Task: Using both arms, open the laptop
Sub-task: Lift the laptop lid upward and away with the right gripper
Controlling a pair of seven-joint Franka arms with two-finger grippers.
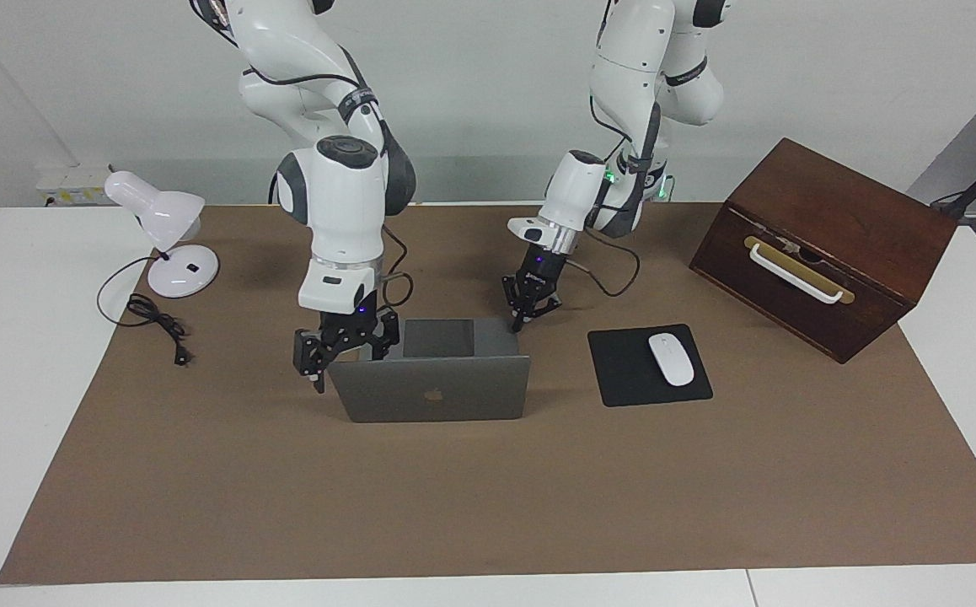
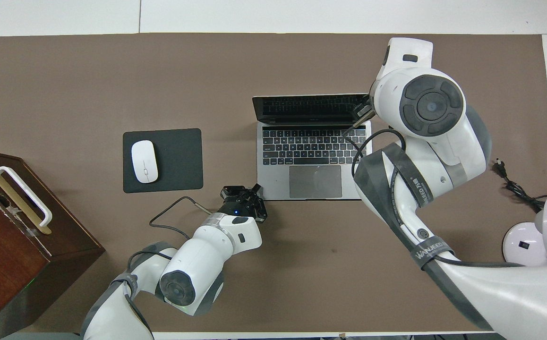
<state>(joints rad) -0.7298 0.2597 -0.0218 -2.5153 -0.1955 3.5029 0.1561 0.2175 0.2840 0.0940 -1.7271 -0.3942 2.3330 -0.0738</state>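
Here the laptop sits mid-table on the brown mat, already open: lid upright or nearly so, apple logo on the side away from the robots, dark keyboard and trackpad exposed on the robots' side.

Right gripper: at the lid's corner toward the right arm's end of the table, level with the top edge. Fingers spread. Whether they touch the lid, cannot tell; the wrist hides most of the contact from above.

Left gripper: low at the base's near corner, toward the left arm's end, tips pointing down at the front edge of the palm rest. Fingers open or closed, cannot be told; nothing visibly between them.

Beside the laptop, toward the left arm's end: black mouse pad with a white mouse on it. Farther along, at the mat's edge, a dark wooden box with a white handle, tilted.

Toward the right arm's end, nearer the robots than the laptop: white desk lamp, its black cord and plug loose on the mat.
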